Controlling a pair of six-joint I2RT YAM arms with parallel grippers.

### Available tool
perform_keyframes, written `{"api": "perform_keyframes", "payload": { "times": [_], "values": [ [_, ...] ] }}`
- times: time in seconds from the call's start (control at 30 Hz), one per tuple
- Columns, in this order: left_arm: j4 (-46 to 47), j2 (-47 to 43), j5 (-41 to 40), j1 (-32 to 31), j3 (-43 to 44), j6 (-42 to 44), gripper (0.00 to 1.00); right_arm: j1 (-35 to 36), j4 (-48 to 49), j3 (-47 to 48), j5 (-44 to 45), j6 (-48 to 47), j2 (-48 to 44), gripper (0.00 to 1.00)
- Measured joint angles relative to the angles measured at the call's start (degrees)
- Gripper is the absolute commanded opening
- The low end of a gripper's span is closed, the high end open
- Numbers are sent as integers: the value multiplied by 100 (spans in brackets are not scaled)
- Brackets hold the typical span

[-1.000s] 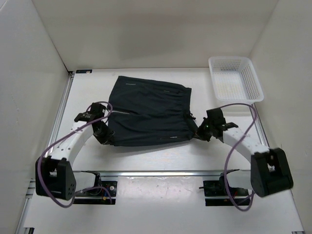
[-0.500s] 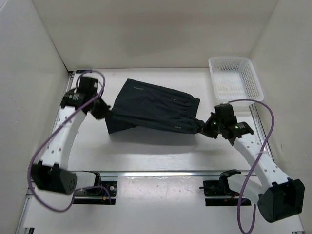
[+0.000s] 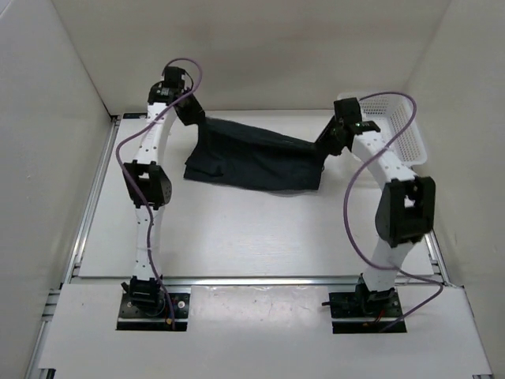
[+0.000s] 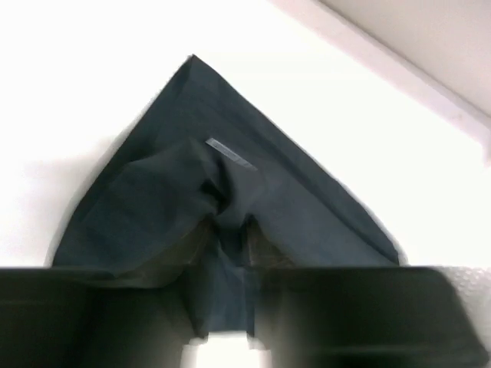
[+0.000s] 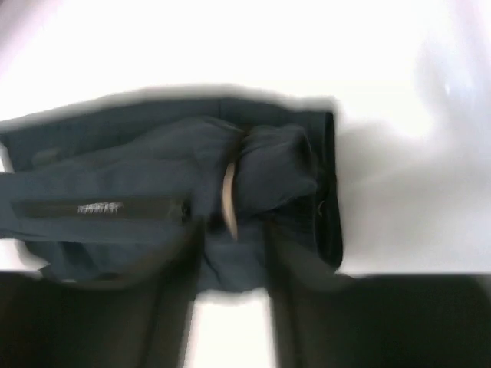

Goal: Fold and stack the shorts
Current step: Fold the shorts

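Observation:
The dark navy shorts (image 3: 252, 158) hang in a band across the far part of the table, raised at both ends and sagging in the middle over their shadow. My left gripper (image 3: 193, 118) is at the far left corner of the cloth and my right gripper (image 3: 327, 142) at the far right corner. In the left wrist view the shorts (image 4: 192, 169) spread out in a point beyond the left gripper (image 4: 222, 268), with a bunch of fabric between its fingers. In the right wrist view the shorts (image 5: 138, 153) are likewise pinched in the right gripper (image 5: 230, 261).
A white mesh basket (image 3: 412, 130) stands at the back right corner, just behind my right arm. White walls close in the table on the left, back and right. Both arms reach far forward over the table.
Both arms have swung from the near edge of the shorts up and over to the far side, carrying that edge along, so the cloth went from lying flat to folded over.

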Motion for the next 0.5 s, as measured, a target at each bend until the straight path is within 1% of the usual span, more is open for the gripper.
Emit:
{"api": "perform_keyframes", "payload": {
  "times": [0.03, 0.07, 0.13, 0.17, 0.2, 0.3, 0.37, 0.43, 0.47, 0.5],
  "values": [
    [221, 208, 83, 50, -44, 26, 63, -81, 39, 413, 55, -52, 424, 83],
    [391, 358, 155, 107, -105, 59, 71, -157, 13, 850, 90, -105, 822, 90],
    [636, 695, 291, 271, -114, 35, 72, -275, -37, 1674, 125, -262, 1578, 98],
    [732, 802, 337, 350, -162, 39, 72, -319, -13, 1912, 144, -319, 1838, 100],
    [785, 833, 369, 409, -245, 52, 72, -343, -15, 1980, 164, -354, 1978, 100],
    [953, 680, 413, 614, -719, 160, 72, -343, -173, 1840, 181, -433, 2050, 100],
    [1023, 439, 422, 682, -1123, 256, 67, -317, -160, 1515, 177, -426, 1893, 100],
    [994, 87, 428, 697, -1622, 369, 60, -297, -59, 960, 138, -389, 1602, 96],
    [968, -42, 433, 691, -1764, 411, 53, -284, -28, 678, 98, -369, 1440, 96],
    [933, -175, 415, 671, -1906, 461, 53, -275, 7, 343, 22, -339, 1248, 95]
  ]
}}
